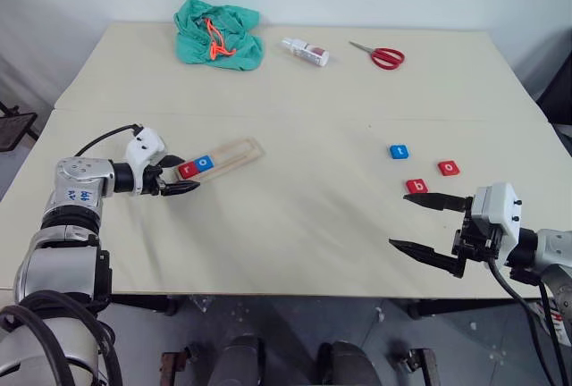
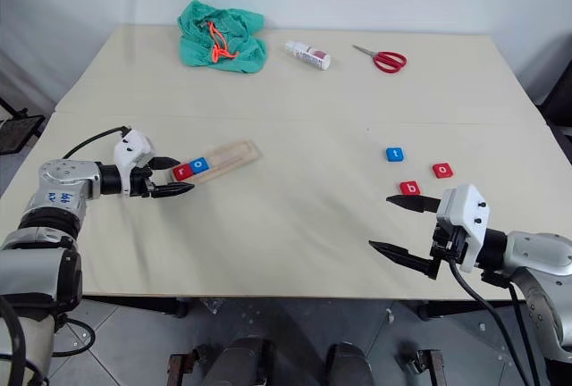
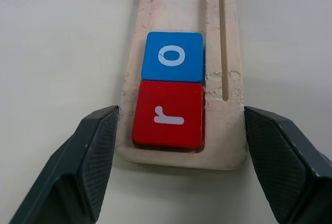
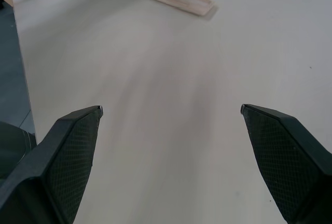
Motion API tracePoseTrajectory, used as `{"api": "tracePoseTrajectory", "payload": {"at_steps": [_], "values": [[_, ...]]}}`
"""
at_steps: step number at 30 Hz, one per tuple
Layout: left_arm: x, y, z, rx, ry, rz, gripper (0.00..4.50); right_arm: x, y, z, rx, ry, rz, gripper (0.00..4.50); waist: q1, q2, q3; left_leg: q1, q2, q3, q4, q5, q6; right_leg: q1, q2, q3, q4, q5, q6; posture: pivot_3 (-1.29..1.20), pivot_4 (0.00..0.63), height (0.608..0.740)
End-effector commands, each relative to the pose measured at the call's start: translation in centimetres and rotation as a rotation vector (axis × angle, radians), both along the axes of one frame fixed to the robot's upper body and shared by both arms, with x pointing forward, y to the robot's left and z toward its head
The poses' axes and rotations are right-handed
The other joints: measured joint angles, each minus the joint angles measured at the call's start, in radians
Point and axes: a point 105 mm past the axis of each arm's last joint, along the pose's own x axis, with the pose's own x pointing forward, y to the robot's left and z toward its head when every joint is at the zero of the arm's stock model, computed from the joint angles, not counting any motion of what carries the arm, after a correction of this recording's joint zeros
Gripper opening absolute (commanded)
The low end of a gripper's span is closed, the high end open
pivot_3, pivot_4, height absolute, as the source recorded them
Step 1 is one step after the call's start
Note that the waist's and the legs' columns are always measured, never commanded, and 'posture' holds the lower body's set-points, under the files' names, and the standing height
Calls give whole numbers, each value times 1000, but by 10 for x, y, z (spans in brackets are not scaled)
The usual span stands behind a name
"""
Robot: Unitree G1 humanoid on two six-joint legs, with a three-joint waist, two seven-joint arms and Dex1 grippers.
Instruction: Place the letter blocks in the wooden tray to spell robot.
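The wooden tray (image 1: 234,154) lies slanted on the left half of the table. At its near end it holds a red "r" tile (image 3: 168,115) with a blue "o" tile (image 3: 173,57) right behind it. My left gripper (image 1: 179,174) is closed on that end of the tray, one finger against each side edge. Three loose letter blocks lie at the right: a blue "t" (image 1: 399,151), a red "o" (image 1: 449,168) and a red "b" (image 1: 416,186). My right gripper (image 1: 400,221) hovers wide open and empty just in front of the "b".
At the table's far side lie a crumpled green cloth with an orange cord (image 1: 219,33), a small white bottle (image 1: 306,51) and red-handled scissors (image 1: 382,55). A seam crosses the table (image 1: 295,116) behind the tray. The table's front edge runs near the right gripper.
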Motion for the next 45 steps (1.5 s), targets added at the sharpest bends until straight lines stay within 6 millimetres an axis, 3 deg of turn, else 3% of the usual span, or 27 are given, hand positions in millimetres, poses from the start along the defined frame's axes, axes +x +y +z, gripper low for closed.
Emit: {"api": "tracePoseTrajectory", "payload": {"at_steps": [1, 4, 7, 13, 20, 27, 45], "values": [[-4, -28, 7, 11, -30, -166, 3410, -3, -1, 8, 1, -9, 55, 4500, 0, 0, 0, -1, 0, 0, 0, 0, 0, 0, 0, 0, 0, 0, 0, 0, 150, 740], [-8, -50, 12, -9, -60, -264, 3410, -4, 0, 5, -16, 8, 84, 4500, -4, 0, 0, -1, 0, 0, 1, 0, 0, 0, 0, 0, 0, 0, 0, 0, 150, 740], [-23, -92, 13, -44, -94, -406, 3410, 3, -6, 4, -35, 5, 75, 4500, -8, 0, 0, -2, 1, -1, 0, 0, 0, -1, 0, 0, 0, 0, 0, 0, 150, 740], [-49, -130, 4, -60, -65, -480, 3410, 5, -12, 2, -55, 9, 73, 4500, -9, 0, 0, -7, 1, -2, 2, 0, 0, -4, 1, 0, -1, 0, 0, 0, 150, 740], [-80, -181, -1, -78, -56, -561, 3410, 0, -33, -15, -120, 61, 58, 4500, 7, 0, 0, -10, 0, -6, 8, -1, 2, -2, 1, 1, -2, 0, 0, 0, 150, 740], [-89, -196, -11, -44, -17, -543, 3410, 3, -32, -14, -111, 46, 42, 4500, 0, 1, 0, -10, 0, -5, 9, -1, 2, -2, 1, 1, -2, 0, 0, 0, 150, 740], [-92, -211, -20, 77, -50, -544, 3410, -1, -36, -14, -91, 35, -3, 4500, 8, 1, 0, -10, 0, -5, 10, -1, 2, -1, 1, 1, -3, 0, 0, 0, 150, 740]]}}
